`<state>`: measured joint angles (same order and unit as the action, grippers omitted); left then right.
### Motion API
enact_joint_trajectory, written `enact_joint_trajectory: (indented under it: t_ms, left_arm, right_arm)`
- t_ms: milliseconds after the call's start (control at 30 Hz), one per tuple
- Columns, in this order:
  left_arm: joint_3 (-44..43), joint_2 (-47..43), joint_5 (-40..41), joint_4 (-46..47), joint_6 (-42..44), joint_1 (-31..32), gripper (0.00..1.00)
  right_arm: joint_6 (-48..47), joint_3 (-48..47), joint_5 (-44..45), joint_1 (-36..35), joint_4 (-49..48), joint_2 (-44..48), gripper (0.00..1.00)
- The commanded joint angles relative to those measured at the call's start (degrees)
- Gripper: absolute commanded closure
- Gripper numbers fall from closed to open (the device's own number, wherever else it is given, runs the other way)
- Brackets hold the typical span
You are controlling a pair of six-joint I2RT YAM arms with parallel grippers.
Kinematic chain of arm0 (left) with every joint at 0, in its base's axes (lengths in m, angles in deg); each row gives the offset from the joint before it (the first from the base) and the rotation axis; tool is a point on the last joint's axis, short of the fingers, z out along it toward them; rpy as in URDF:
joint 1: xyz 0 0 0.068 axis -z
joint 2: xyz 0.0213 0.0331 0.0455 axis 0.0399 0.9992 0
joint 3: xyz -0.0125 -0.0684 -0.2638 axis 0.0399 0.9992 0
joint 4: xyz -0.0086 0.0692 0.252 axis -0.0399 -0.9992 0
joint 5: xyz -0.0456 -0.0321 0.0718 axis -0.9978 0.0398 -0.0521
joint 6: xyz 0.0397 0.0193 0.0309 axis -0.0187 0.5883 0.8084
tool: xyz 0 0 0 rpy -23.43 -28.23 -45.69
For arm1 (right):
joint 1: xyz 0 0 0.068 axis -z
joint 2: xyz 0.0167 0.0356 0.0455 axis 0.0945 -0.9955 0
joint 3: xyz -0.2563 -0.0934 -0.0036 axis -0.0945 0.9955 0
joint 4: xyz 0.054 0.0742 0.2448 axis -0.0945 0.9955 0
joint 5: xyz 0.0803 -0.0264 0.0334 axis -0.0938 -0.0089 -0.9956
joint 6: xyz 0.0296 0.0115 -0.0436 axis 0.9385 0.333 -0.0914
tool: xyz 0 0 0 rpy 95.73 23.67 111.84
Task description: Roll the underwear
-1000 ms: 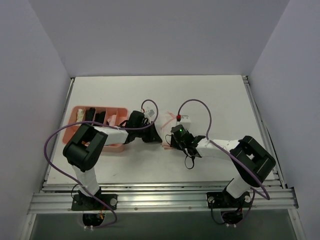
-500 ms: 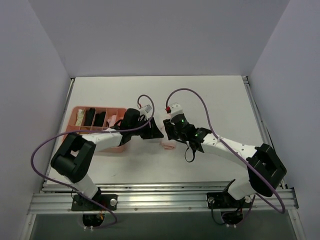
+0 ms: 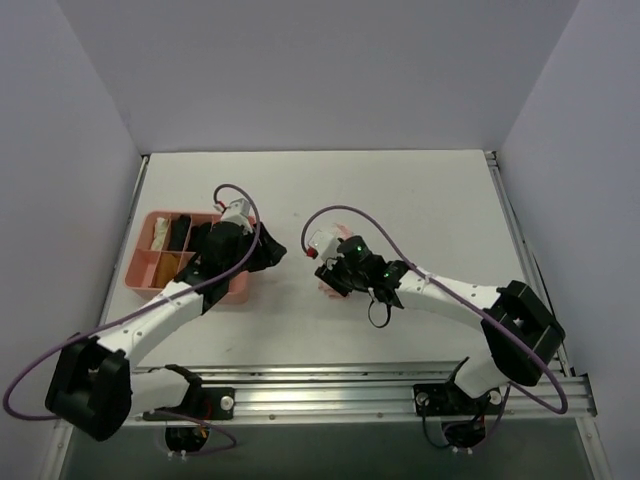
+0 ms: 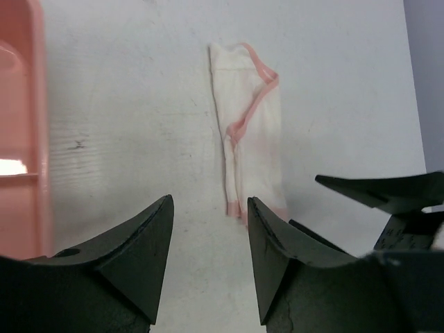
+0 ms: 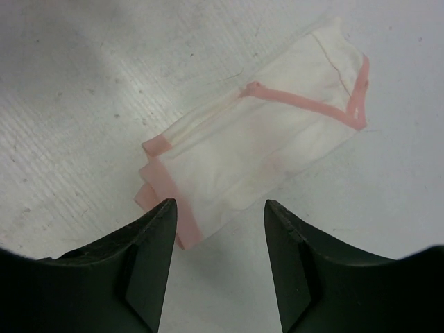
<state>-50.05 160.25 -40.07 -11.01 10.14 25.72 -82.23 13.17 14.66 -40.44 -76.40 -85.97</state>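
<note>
The underwear point(image 5: 257, 146) lies flat on the table as a narrow folded white strip with pink trim. In the left wrist view the underwear point(image 4: 250, 152) runs away from the camera, just ahead of the fingers. My left gripper point(image 4: 208, 202) is open and empty, a little short of the strip's near end. My right gripper point(image 5: 220, 205) is open too, with its fingertips just off the pink-edged end and nothing between them. From above, the left gripper point(image 3: 278, 252) is left of the underwear point(image 3: 321, 289), and the right gripper point(image 3: 335, 278) hangs over it and hides most of it.
A pink divided tray point(image 3: 150, 270) sits at the left, partly under my left arm, with a beige roll point(image 3: 160, 235) and a black roll point(image 3: 180, 232) in its far compartments. The tray's rim point(image 4: 21, 139) shows at the left edge of the left wrist view. White walls surround the table.
Both grippers have opened and let go of the underwear, which now lies on the table. The left arm has drawn back left toward the tray. The right gripper shifted slightly left.
</note>
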Motion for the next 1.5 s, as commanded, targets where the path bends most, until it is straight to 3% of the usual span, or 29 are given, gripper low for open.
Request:
enact_joint_trajectory:
  t_ms: [0, 233, 367, 967, 1067, 1300, 1467]
  left_arm:
    - [0.82, -7.5, 9.82, -3.07, 1.26, -1.02, 0.44]
    - [3.72, -14.98, 12.2, -5.62, 2.49, -2.7, 0.4]
    - [4.26, -14.55, 10.71, -5.09, 2.14, -3.92, 0.39]
    - [4.25, -14.2, 8.16, -4.65, 2.23, -5.25, 0.39]
    - [4.43, -14.55, 7.64, -4.22, 2.66, -5.25, 0.4]
    - [4.96, -15.43, 5.97, -3.34, 3.37, -5.33, 0.41]
    - [6.36, -15.43, 1.31, 0.27, 3.37, -6.12, 0.44]
  right_arm:
    - [-7.45, 4.02, -0.78, -2.12, -5.42, 0.11, 0.51]
    - [-10.19, 5.97, -1.04, -6.42, -5.71, -0.85, 0.49]
    - [-11.24, 7.2, 5.72, -8.62, -7.19, -3.67, 0.49]
    - [-13.88, 6.5, 11.79, -8.8, -6.58, -10.0, 0.51]
    - [-14.32, 5.27, 10.83, -8.45, -5.62, -10.96, 0.55]
    - [-15.11, 2.99, 5.29, -7.22, -3.51, -11.58, 0.9]
    - [-13.27, -1.48, -3.2, -5.82, -1.49, -11.41, 0.96]
